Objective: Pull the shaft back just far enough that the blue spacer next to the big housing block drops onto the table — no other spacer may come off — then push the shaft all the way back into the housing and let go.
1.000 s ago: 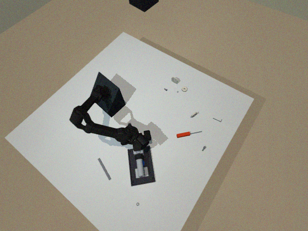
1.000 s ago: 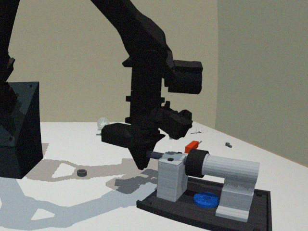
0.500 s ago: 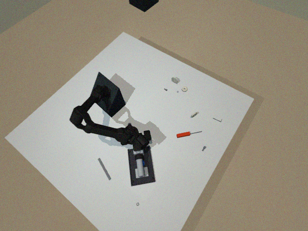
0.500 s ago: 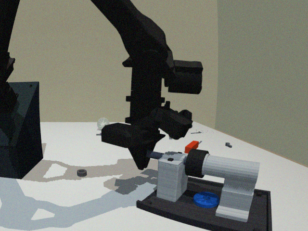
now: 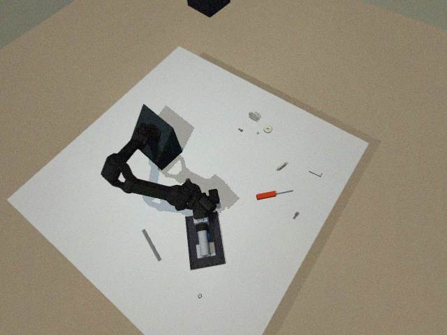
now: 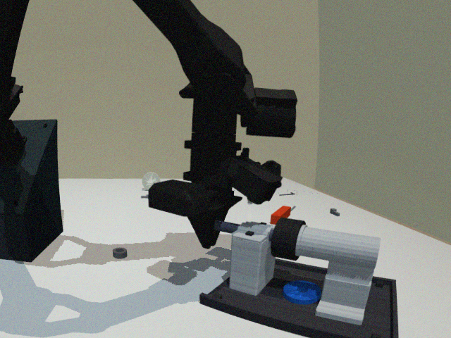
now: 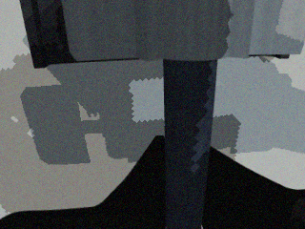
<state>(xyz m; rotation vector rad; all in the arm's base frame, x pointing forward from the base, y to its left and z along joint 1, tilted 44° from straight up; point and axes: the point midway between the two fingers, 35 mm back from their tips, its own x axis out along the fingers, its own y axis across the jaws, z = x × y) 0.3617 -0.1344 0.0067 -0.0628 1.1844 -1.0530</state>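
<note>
The big pale housing block (image 6: 337, 245) (image 5: 204, 245) stands on a dark base tray (image 6: 240, 309) (image 5: 193, 261). A smaller pale support block (image 6: 245, 262) stands opposite it. The dark blue-grey shaft (image 6: 227, 226) (image 7: 188, 105) sticks out of the support block on the arm's side. A black ring-shaped spacer (image 6: 285, 238) (image 5: 202, 227) sits between the two blocks, close against the housing's tube. The blue spacer (image 6: 301, 291) (image 5: 208, 235) lies flat on the tray beneath the shaft line. My gripper (image 6: 215, 229) (image 7: 172, 142) is shut on the shaft's outer end. The shaft's inner end is hidden.
An orange screwdriver (image 5: 266, 195) (image 6: 280, 214) lies beyond the tray. A grey bar (image 5: 151, 245) lies on the other side of the tray. A small ring (image 5: 200, 296) lies past the housing end. A dark ring (image 6: 120, 253) lies near the arm's base.
</note>
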